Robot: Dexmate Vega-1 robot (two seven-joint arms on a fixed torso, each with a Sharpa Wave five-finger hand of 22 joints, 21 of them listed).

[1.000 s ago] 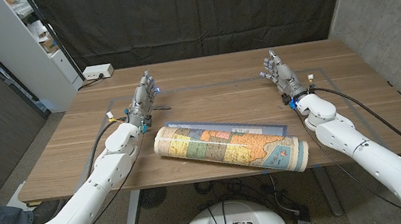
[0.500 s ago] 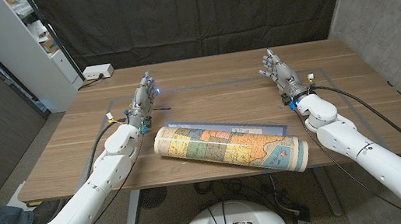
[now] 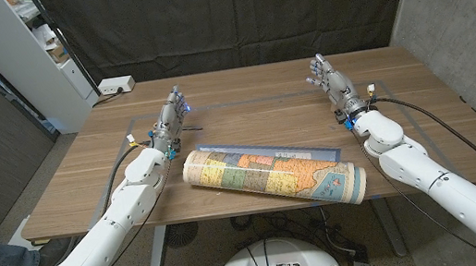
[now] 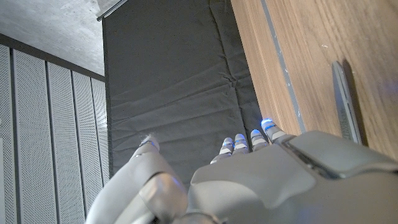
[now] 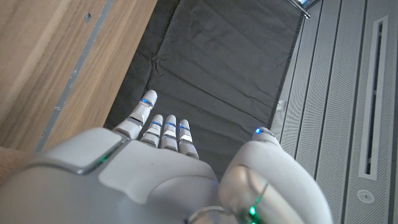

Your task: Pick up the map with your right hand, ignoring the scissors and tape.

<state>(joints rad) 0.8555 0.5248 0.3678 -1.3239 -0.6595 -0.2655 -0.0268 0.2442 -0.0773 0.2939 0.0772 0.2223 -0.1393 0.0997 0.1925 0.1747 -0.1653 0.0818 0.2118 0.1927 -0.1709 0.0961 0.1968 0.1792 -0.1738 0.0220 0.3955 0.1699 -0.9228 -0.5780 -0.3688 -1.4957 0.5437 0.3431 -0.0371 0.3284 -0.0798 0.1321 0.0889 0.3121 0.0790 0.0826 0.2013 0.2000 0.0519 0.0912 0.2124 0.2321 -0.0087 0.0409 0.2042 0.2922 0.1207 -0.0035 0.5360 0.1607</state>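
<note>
While both hands stay empty, fingers apart | map [image 3: 274,175] right end overhangs table [image 3: 242,95] edge

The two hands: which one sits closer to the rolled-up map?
The left hand: the map has its near end just beside that arm, while the right hand waits farther off toward the table's back.

Glossy paper map [image 3: 272,174], matt wooden table [image 3: 252,103]

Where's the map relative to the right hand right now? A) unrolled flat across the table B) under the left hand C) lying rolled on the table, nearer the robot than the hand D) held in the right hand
C: the rolled map lies on the table, and the right hand is apart from it, farther from the robot, holding nothing.
</note>
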